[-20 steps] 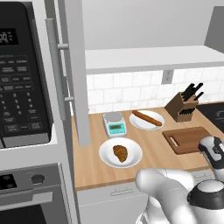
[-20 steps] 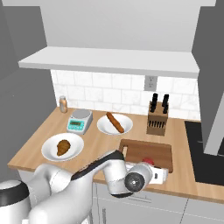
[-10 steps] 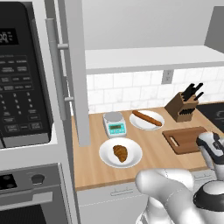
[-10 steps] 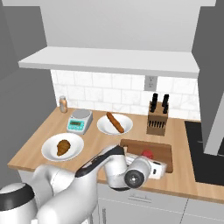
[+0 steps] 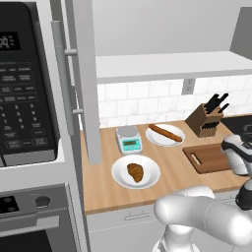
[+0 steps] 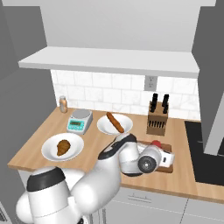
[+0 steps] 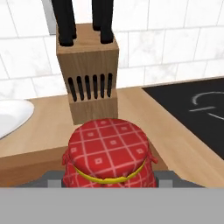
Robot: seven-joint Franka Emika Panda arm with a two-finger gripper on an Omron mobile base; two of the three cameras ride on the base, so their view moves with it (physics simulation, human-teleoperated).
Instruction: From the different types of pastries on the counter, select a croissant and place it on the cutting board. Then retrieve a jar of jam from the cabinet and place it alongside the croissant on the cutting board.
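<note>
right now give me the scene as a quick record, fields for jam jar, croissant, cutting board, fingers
jam jar: red checked cloth top, held over the board near the knife block
croissant: on a round white plate, pastry at, not on the board
cutting board: dark brown, right of the plates, no croissant on it
fingers: shut on the jam jar, tips hidden behind it
other pastry: long bread stick on the far plate

White tiled backsplash (image 5: 142, 101), black microwave (image 5: 24, 83)
</note>
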